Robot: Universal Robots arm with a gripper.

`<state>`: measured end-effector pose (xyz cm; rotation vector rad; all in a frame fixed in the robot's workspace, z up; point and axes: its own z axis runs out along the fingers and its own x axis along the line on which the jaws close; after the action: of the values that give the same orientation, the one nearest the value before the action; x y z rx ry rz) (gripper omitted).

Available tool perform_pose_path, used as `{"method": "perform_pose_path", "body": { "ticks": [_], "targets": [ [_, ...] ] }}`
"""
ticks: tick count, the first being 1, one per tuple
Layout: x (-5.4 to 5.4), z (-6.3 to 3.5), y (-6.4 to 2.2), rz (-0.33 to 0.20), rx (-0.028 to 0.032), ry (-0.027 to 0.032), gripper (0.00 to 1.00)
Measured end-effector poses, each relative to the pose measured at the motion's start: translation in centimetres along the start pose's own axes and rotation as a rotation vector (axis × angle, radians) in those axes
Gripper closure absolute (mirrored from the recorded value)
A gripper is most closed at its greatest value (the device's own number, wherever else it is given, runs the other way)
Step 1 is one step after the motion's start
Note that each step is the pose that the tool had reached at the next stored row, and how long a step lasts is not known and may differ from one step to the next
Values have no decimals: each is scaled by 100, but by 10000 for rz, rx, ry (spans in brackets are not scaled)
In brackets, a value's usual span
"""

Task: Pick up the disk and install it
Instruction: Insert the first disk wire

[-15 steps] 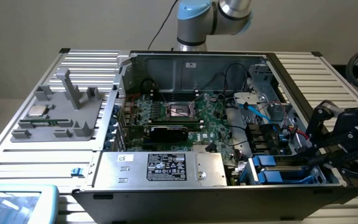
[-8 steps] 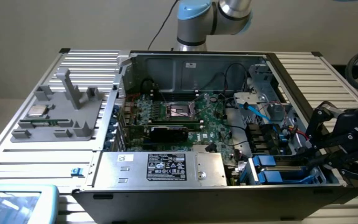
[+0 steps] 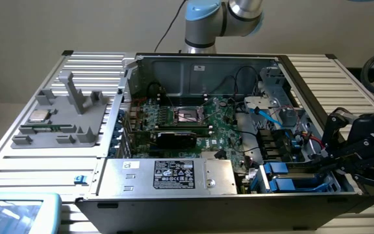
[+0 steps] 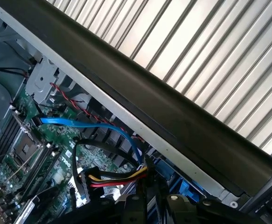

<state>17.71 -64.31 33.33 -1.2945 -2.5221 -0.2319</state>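
- A ribbed metal counter [image 3: 44, 161] carries a grey fixture [image 3: 64, 122] at the left.
- An open computer case [image 3: 200, 73] sits at centre.
- The blue-framed disk [image 3: 294, 184] lies flat in the case's near-right bay, long axis left-right.
- The black hand [image 3: 327, 165] reaches in from the right; its grip cannot be told.

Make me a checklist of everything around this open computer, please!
Surface: slatted metal table, carrying the open computer case.
Job's things: blue drive frames in the case's corner bay; what they hold, cannot tell.
Clutter: grey fixture with a silver chip; grey box with black label.
Grippers: gripper at the bay's edge, beside the frames.
Cables: blue cable and red-yellow wires inside the case.
Surroundings: plain wall; robot arm behind the case.
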Motion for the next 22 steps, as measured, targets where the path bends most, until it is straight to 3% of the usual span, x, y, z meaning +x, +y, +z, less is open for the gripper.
{"method": "perform_pose_path", "body": {
  "ticks": [1, 22],
  "targets": [
    [0, 0, 0, -9, 3, 1, 81],
    [15, -22, 4, -65, 27, -3, 84]
  ]
}}
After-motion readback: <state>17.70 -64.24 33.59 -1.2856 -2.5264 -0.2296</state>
